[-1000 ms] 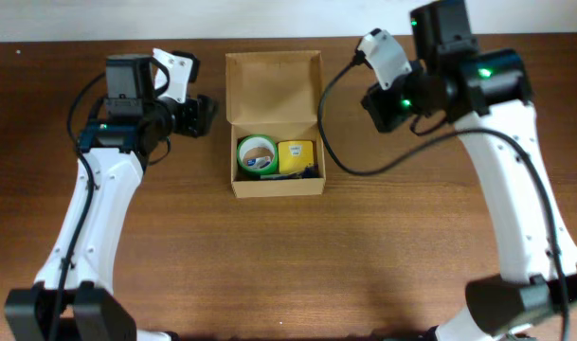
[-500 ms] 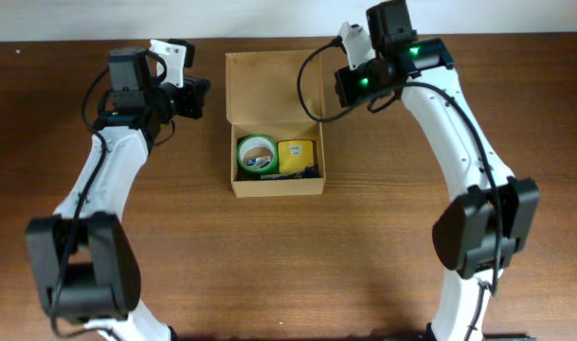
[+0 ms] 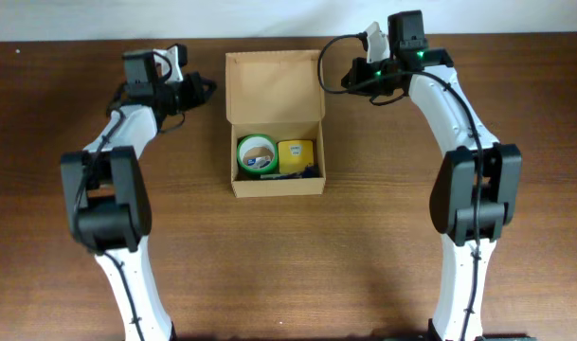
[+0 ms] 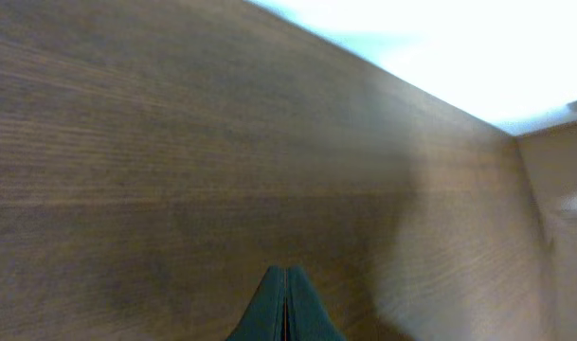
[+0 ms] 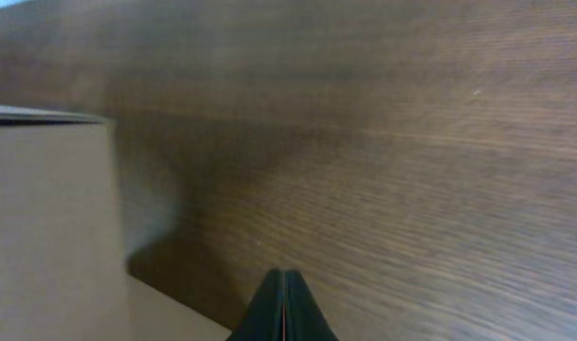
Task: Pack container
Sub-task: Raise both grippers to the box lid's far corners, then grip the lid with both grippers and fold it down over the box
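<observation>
The tan cardboard container (image 3: 274, 185) sits at the table's middle back with its flap lid (image 3: 274, 85) standing open behind it. Inside lie a green-rimmed tape roll (image 3: 258, 153) and a yellow item (image 3: 296, 154). My left gripper (image 3: 208, 91) is shut and empty, just left of the lid; its closed fingertips show in the left wrist view (image 4: 286, 284) over bare wood. My right gripper (image 3: 346, 78) is shut and empty, just right of the lid; its fingertips show in the right wrist view (image 5: 282, 284) next to the container's wall (image 5: 42, 227).
The brown wooden table (image 3: 288, 265) extends in front of the container. A pale wall (image 3: 288, 17) runs along the table's back edge.
Both arms have swung toward the back of the table and inward. Each shut gripper now sits close beside the open lid, one on each side. The container has not moved.
</observation>
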`<action>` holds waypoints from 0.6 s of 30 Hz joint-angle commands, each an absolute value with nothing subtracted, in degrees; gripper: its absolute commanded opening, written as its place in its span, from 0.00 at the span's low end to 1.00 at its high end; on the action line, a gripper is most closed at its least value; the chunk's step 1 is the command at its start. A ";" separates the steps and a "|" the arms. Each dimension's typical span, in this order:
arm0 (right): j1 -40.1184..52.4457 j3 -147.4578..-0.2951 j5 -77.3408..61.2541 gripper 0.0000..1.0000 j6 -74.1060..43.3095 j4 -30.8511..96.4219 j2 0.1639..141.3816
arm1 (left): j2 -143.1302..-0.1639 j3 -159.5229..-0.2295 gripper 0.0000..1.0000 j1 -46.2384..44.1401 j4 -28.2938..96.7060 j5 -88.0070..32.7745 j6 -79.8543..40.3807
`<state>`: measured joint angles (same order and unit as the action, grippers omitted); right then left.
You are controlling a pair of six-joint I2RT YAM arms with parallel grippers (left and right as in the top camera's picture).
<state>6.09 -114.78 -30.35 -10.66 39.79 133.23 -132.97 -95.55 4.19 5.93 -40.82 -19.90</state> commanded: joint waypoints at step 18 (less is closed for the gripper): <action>8.23 -114.58 -46.74 0.04 -18.90 31.38 138.17 | -135.52 -101.23 0.02 -0.47 6.81 -51.75 -21.80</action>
<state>7.68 -114.74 -42.19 -18.46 32.14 137.64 -135.02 -100.16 -0.51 6.90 -46.35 -21.12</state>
